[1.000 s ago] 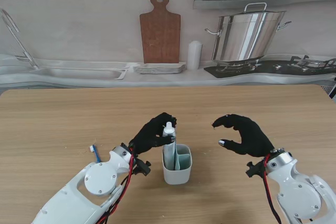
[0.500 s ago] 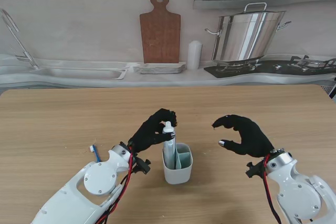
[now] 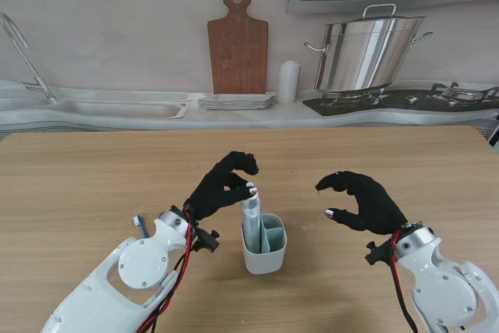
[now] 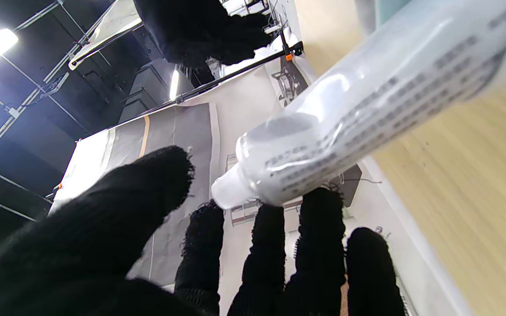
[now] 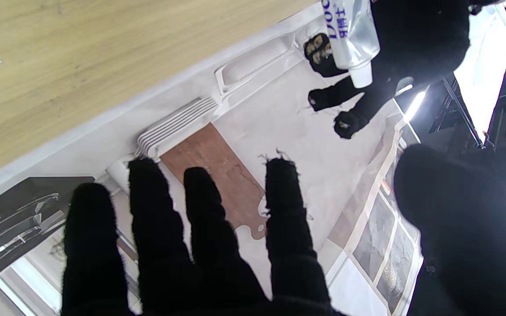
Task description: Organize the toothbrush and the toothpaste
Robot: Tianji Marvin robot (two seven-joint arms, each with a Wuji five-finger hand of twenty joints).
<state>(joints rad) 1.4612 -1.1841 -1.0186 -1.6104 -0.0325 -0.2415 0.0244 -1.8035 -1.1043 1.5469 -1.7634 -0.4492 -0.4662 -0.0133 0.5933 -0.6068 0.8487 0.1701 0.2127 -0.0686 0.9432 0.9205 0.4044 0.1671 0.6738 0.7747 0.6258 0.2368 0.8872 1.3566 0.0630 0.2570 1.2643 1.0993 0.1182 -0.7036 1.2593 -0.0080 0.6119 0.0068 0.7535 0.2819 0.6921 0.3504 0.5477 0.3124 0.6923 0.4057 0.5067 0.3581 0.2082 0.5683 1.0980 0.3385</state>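
A pale toothpaste tube stands cap up in the left compartment of a small white divided cup at the table's middle. My left hand hovers at the tube's cap, fingers arched over it and spread. In the left wrist view the thumb is off the toothpaste tube, and only the fingertips brush its cap end. A toothbrush with a blue head lies on the table by my left forearm, mostly hidden by it. My right hand floats to the cup's right, curled and holding nothing.
The wooden table runs wide on both sides. Beyond its far edge a counter carries a sink, a stack of plates, a wooden cutting board, a white cylinder and a steel pot.
My left hand has let go of the toothpaste tube and lifted slightly up and back; the tube stays standing in the cup. The right hand has not moved.
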